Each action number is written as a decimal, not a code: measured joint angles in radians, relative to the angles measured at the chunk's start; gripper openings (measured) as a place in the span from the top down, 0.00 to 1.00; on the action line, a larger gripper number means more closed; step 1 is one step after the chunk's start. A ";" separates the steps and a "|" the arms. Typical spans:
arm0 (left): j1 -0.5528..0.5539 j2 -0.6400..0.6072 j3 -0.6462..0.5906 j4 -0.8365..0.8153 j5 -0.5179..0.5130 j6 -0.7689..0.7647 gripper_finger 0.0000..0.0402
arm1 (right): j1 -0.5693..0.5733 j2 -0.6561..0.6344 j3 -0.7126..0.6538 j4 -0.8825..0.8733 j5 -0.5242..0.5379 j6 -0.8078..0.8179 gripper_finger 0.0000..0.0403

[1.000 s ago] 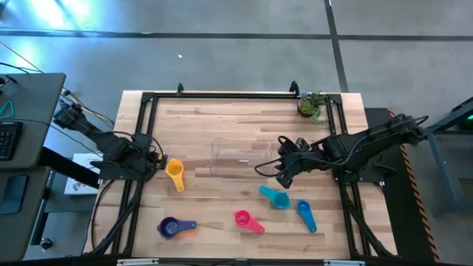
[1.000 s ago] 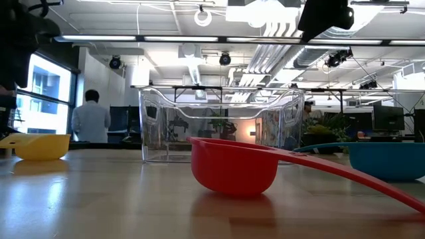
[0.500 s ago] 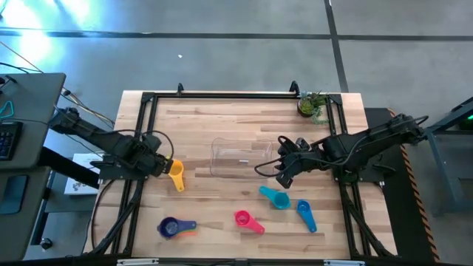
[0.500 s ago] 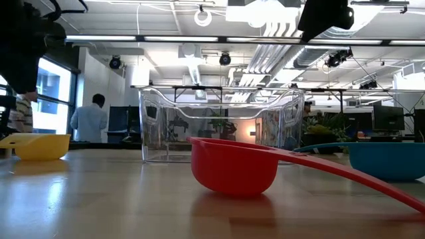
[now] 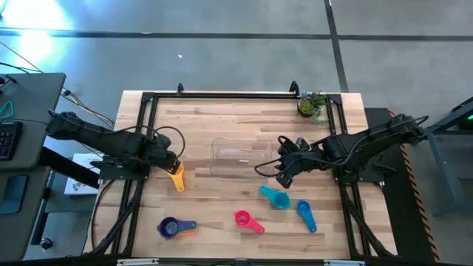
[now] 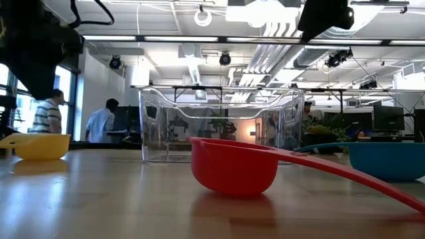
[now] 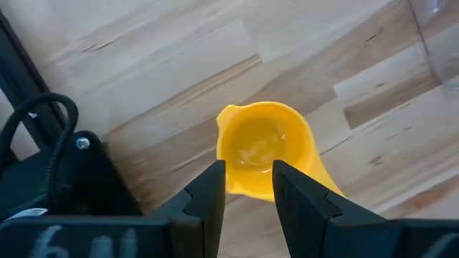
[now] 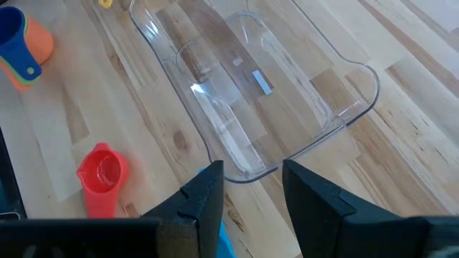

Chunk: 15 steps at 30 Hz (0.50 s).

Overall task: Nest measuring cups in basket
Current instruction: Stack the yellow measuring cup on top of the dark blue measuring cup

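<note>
The clear basket (image 5: 241, 158) sits at the middle of the table (image 5: 244, 114), its long axis running left to right in the high view. The yellow cup (image 5: 175, 173) lies left of it, bowl toward the upper left, handle pointing down and slightly right. The left gripper (image 5: 167, 160) hangs just over that bowl; the left wrist view shows its fingers (image 7: 208, 197) parted with a gap between them, holding nothing, the cup's rim (image 7: 264, 158) beyond the tips. The right gripper (image 5: 284, 176) hovers at the basket's right end, jaws likewise apart and empty, the basket (image 8: 247, 100) lying diagonally ahead of it.

Lower in the high view lie the teal cup (image 5: 276, 197), the blue cup (image 5: 306, 214), the magenta cup (image 5: 247, 220) and a nested stack (image 5: 174, 227) at lower left. The low view shows the basket (image 6: 222, 126) empty, and two people (image 6: 99, 123) in the room behind. A potted plant (image 5: 312, 105) stands at the table's upper right corner.
</note>
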 joint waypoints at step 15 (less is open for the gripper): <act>0.071 0.156 0.000 0.014 0.077 0.169 0.74 | 0.000 0.000 0.000 0.000 -0.003 -0.003 0.67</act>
